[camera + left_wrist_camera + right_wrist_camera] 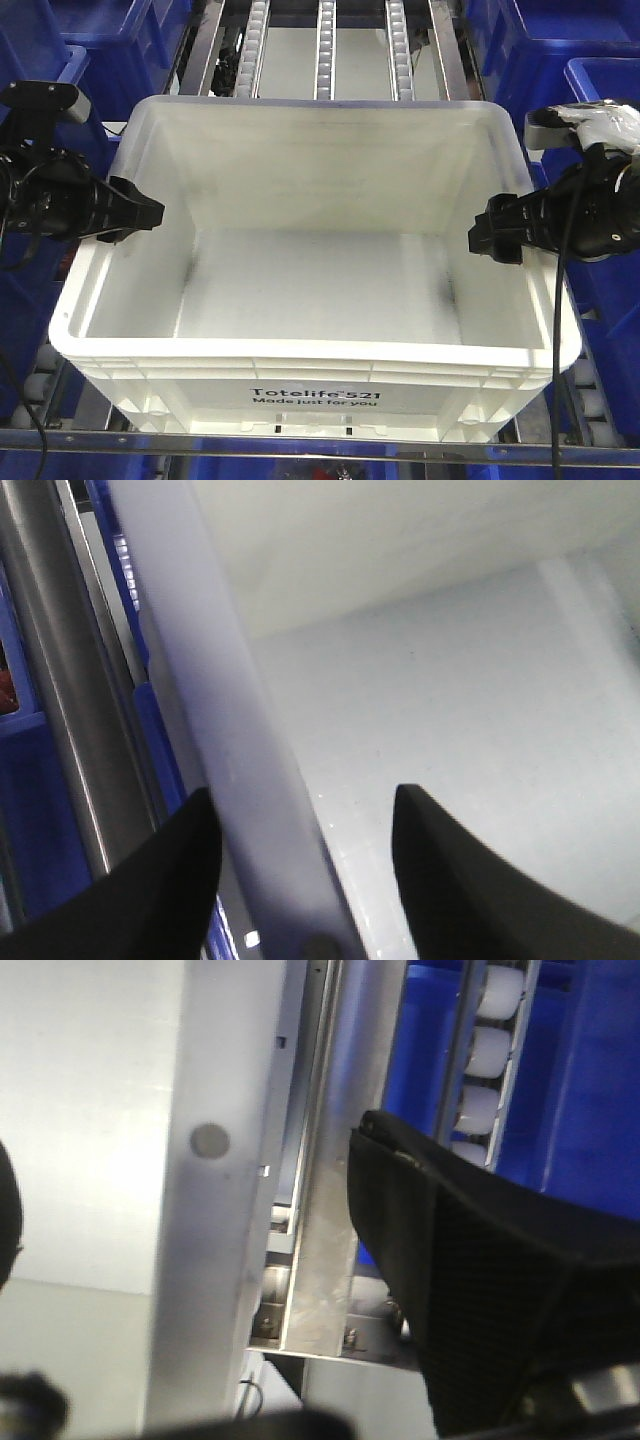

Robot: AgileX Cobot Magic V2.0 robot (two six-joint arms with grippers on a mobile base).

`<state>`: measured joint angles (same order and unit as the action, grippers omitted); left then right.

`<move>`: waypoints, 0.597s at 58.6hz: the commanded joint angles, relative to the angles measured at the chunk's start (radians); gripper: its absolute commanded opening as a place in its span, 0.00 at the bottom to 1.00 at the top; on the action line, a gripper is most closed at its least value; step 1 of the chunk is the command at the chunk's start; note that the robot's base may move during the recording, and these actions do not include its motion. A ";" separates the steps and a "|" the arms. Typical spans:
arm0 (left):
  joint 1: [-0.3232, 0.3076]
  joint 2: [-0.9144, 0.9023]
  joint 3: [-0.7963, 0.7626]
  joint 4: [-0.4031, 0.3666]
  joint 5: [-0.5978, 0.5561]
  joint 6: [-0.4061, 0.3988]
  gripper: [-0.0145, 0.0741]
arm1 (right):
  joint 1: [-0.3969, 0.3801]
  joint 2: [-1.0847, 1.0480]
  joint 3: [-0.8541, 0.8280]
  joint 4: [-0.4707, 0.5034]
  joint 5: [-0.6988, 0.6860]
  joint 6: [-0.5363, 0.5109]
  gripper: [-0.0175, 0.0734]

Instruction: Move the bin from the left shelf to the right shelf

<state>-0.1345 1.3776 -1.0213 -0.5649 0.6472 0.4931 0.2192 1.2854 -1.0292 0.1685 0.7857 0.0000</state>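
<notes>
A large empty white bin (300, 348), marked "Totelife521" on its front, sits on the roller shelf. My left gripper (138, 213) is at the bin's left wall. In the left wrist view my left gripper (302, 792) is open, with the bin's left rim (225, 730) between the black fingers (170, 890), apart from the inner one. My right gripper (492, 236) is at the bin's right wall. In the right wrist view my right gripper (185, 1155) is open and straddles the right rim (215, 1260); the outer finger (450, 1260) stands outside the wall.
Blue bins (600, 90) stand on both sides and below. White roller tracks (326, 50) run behind the bin between metal rails. A metal shelf rail (320, 1210) lies close outside the right wall, another (60, 680) outside the left wall.
</notes>
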 commanded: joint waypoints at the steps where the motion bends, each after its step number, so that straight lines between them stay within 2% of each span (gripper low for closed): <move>1: -0.006 -0.026 -0.028 -0.043 0.027 -0.010 0.56 | 0.000 -0.022 -0.032 0.029 -0.047 -0.014 0.83; 20: -0.006 -0.026 -0.028 -0.044 0.015 -0.011 0.56 | 0.000 0.018 -0.031 0.026 -0.069 -0.019 0.75; 35: -0.006 -0.026 -0.028 -0.044 0.008 -0.028 0.56 | 0.000 0.023 -0.031 0.021 -0.086 -0.020 0.74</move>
<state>-0.1345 1.3776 -1.0213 -0.5649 0.6479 0.4772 0.2192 1.3271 -1.0292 0.1871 0.7590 -0.0118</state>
